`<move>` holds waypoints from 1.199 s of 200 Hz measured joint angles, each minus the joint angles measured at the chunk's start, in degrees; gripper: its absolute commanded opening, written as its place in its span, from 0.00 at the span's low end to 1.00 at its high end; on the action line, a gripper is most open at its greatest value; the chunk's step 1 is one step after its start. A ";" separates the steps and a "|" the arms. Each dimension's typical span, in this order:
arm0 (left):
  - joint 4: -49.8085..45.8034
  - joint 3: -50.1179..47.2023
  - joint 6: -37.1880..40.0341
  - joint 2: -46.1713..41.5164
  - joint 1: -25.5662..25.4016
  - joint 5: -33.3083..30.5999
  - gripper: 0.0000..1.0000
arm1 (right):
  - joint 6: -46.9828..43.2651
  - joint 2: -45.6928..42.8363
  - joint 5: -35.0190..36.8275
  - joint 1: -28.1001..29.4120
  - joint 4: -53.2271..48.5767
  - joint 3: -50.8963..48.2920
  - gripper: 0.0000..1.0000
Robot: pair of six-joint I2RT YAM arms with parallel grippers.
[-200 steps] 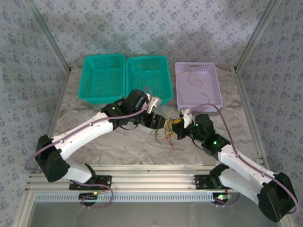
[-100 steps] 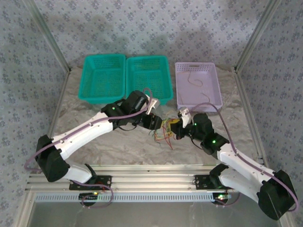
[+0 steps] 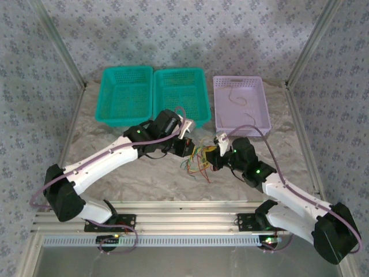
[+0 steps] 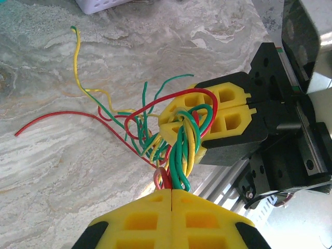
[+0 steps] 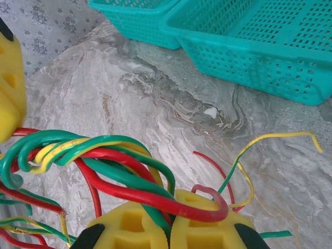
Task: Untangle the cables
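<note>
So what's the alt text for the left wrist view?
Two yellow-padded grippers, the left gripper at the bottom and the right gripper opposite, are both shut on a twisted bundle of green, yellow and red cables, loose ends trailing over a marbled table.

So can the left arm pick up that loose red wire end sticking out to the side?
Probably not right now. The left gripper is shut on the cables, so it is busy. The red wire end is out in the open with nothing over it, so letting go first would likely do it.
</note>
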 measured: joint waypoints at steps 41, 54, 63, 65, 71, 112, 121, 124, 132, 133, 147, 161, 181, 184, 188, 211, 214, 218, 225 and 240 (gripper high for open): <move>0.00 0.00 0.02 0.00 0.00 0.04 0.15 | -0.15 -0.46 0.44 0.00 -0.46 0.00 0.00; 0.00 0.00 0.24 0.00 0.00 0.48 0.34 | -0.15 -0.46 0.46 0.00 -0.52 0.00 0.00; -0.04 0.00 0.48 0.00 0.00 0.81 0.38 | -0.15 -0.46 0.50 0.00 -0.55 0.00 0.00; -0.04 0.00 0.39 0.00 -0.02 0.87 0.39 | -0.15 -0.46 0.55 0.00 -0.57 0.00 0.00; -0.04 0.00 0.57 0.00 -0.04 1.05 0.42 | -0.15 -0.46 0.63 0.00 -0.59 0.00 0.00; -0.35 0.00 0.96 -0.02 -0.04 1.95 0.38 | -0.15 -0.48 0.90 0.00 -0.61 0.00 0.00; -0.46 0.00 1.22 -0.02 -0.04 1.97 0.34 | -0.15 -0.52 0.92 0.00 -0.61 0.00 0.00; -0.48 -0.02 1.03 -0.02 -0.04 1.97 0.32 | -0.13 -0.55 0.90 0.02 -0.63 0.00 0.00; -0.48 -0.02 1.27 -0.02 -0.04 1.97 0.30 | -0.15 -0.61 0.87 0.07 -0.61 0.00 0.00; -0.48 -0.02 1.38 -0.02 -0.04 1.97 0.30 | -0.15 -0.63 0.87 0.09 -0.61 0.00 0.00; -0.48 -0.04 1.40 -0.02 -0.04 2.01 0.28 | -0.15 -0.74 0.87 0.24 -0.61 0.00 0.00; -0.48 -0.04 1.38 -0.02 -0.04 2.16 0.27 | -0.15 -0.85 0.87 0.26 -0.61 0.02 0.00; -0.48 -0.07 1.36 -0.02 -0.04 2.40 0.27 | -0.13 -1.09 0.87 0.35 -0.61 0.04 0.00; -0.48 -0.07 1.38 -0.02 -0.04 2.47 0.27 | -0.13 -1.18 0.90 0.37 -0.61 0.07 0.00; -0.48 -0.07 1.38 -0.02 -0.04 2.60 0.27 | -0.13 -1.22 0.87 0.37 -0.61 0.07 0.00; -0.50 -0.17 1.49 -0.02 -0.04 3.08 0.23 | -0.13 -1.40 1.05 0.48 -0.63 0.31 0.00; -0.50 -0.22 1.55 -0.02 -0.04 3.08 0.22 | -0.13 -1.44 1.05 0.48 -0.63 0.37 0.00; -0.48 -0.26 1.49 -0.02 -0.04 3.10 0.21 | -0.13 -1.44 1.05 0.48 -0.63 0.39 0.00; -0.55 -0.35 1.57 -0.02 -0.04 3.26 0.19 | -0.13 -1.49 1.05 0.48 -0.61 0.50 0.00; -0.52 -0.37 1.84 -0.02 -0.04 3.43 0.11 | -0.13 -1.49 1.11 0.48 -0.61 0.59 0.00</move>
